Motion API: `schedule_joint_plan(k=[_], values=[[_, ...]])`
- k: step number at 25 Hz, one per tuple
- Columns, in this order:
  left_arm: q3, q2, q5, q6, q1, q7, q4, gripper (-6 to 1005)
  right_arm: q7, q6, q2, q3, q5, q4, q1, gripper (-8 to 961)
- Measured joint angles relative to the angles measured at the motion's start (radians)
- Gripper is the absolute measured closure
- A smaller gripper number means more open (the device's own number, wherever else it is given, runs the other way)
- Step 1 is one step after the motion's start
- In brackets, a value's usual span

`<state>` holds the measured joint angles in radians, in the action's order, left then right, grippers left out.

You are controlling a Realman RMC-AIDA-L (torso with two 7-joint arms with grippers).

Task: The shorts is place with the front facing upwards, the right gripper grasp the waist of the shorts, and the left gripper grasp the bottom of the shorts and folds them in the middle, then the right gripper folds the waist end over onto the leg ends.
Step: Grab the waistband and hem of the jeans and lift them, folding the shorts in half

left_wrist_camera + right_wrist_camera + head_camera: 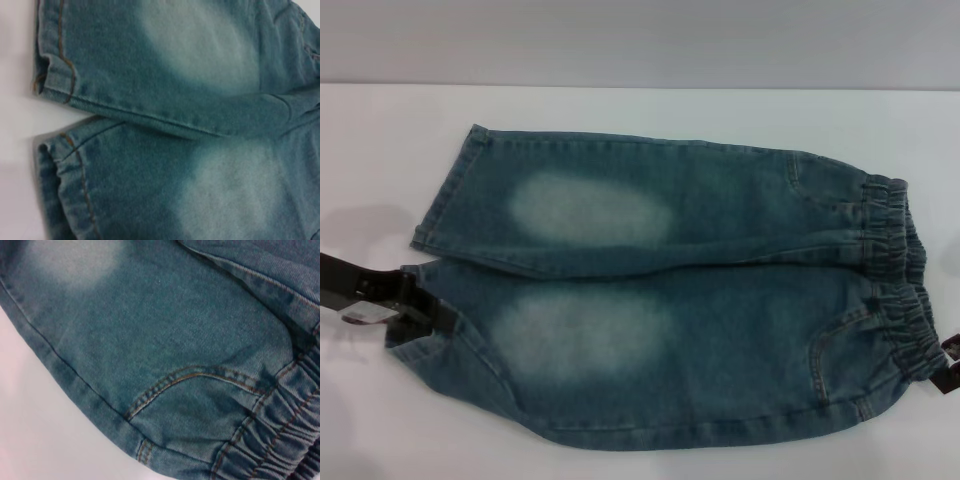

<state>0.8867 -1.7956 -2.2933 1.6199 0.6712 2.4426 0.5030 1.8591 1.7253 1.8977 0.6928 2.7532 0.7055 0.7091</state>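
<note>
The left gripper (pixel 420 310) lies low at the near leg's hem, fingers clamped on the bottom of the shorts (pixel 405 320). The right gripper (pixel 948 375) sits by the waist; its grip is unclear. The shorts (pixel 670 290) lie flat, front up, on the white table (pixel 640 110).

Left claw (pixel 415 305) low at near-left edge, right claw (pixel 948 372) at near-right edge
</note>
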Motion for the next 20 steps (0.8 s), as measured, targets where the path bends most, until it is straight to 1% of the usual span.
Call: schedule_joint_plan(k=[15,20], values=[[-0.001,0.004,-0.002,0.002,0.008,0.004,0.000,956,0.003,-0.013,0.001,0.013,0.014,-0.007,0.005,346],[-0.002,0.006,-0.002,0.002,0.008,0.004,0.000,956,0.004,-0.014,0.009,0.013,0.014,-0.009,0.005,347]])
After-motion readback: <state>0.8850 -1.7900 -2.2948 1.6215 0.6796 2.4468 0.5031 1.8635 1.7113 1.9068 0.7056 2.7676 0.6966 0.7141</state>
